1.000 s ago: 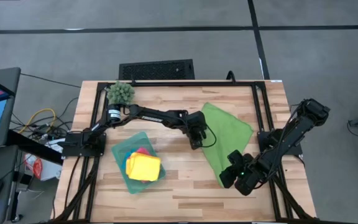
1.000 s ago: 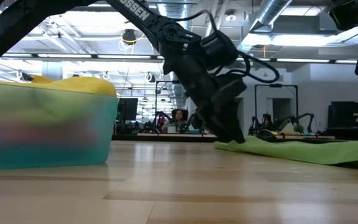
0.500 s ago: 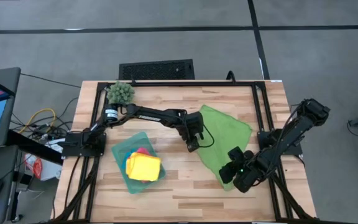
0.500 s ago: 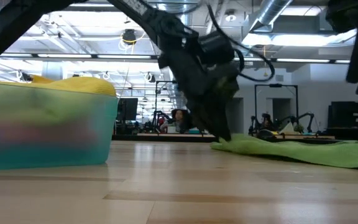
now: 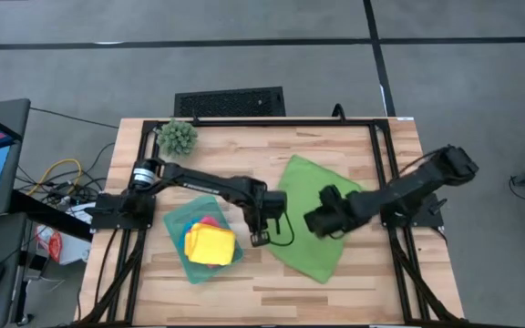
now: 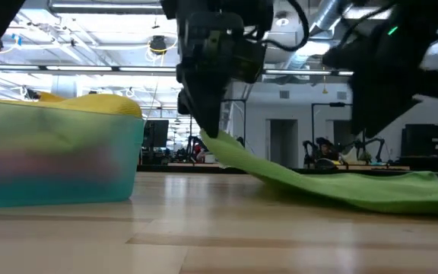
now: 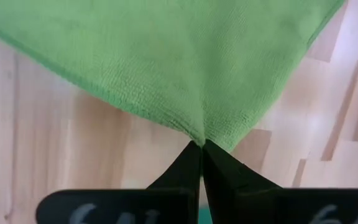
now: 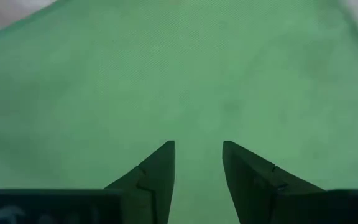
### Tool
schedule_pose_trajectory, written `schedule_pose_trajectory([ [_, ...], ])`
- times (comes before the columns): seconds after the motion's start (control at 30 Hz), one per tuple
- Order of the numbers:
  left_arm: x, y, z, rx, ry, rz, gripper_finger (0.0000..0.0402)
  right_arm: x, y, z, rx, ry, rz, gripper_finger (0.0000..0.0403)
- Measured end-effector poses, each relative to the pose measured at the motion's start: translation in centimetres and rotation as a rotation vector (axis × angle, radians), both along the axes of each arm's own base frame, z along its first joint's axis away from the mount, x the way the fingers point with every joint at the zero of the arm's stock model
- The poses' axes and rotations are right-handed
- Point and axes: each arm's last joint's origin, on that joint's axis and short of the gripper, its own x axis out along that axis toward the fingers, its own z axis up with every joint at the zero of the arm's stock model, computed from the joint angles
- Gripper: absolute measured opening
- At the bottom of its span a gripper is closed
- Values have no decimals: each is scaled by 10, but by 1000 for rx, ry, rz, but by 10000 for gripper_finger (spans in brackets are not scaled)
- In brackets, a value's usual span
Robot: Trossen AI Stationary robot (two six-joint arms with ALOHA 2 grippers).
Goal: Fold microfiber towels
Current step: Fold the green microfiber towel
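Plain bright green towel (image 5: 313, 219) on pale wood-grain desk (image 5: 335, 141). Yellow towel (image 5: 210, 244) over pink towel (image 5: 210, 220), in translucent teal tray (image 5: 176, 219). Dark tools, black desk frame (image 5: 281, 121).

Bare wood along the table's (image 5: 335, 137) far edge; teal tray (image 5: 179, 257) and spiky plant (image 5: 178, 137) leftward.

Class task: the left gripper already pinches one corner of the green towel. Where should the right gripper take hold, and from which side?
My judgement: beyond the lifted corner the green towel lies on the table, so the open right gripper above its middle finds no bite. Better the free corner nearest the table's front, taken from above, opposite the left gripper.
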Motion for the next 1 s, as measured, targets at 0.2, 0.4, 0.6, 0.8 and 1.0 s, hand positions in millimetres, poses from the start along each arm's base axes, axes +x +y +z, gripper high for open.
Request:
schedule_pose_trajectory([
  [0.2,-2,-18,-3,74,8,-12,0,19,-39,-33,-40,226,13,145],
  [0.4,-4,-15,-4,105,38,37,0,23,-63,-24,-62,254,68,141],
  [0.6,-6,-10,-5,105,68,28,0,0,-9,29,4,-2,321,141],
  [0.8,-5,-8,-4,113,55,-3,0,-26,76,29,38,-184,663,137],
  [1.0,-5,-8,-4,115,44,-27,0,-28,132,-13,-33,-158,854,138],
])
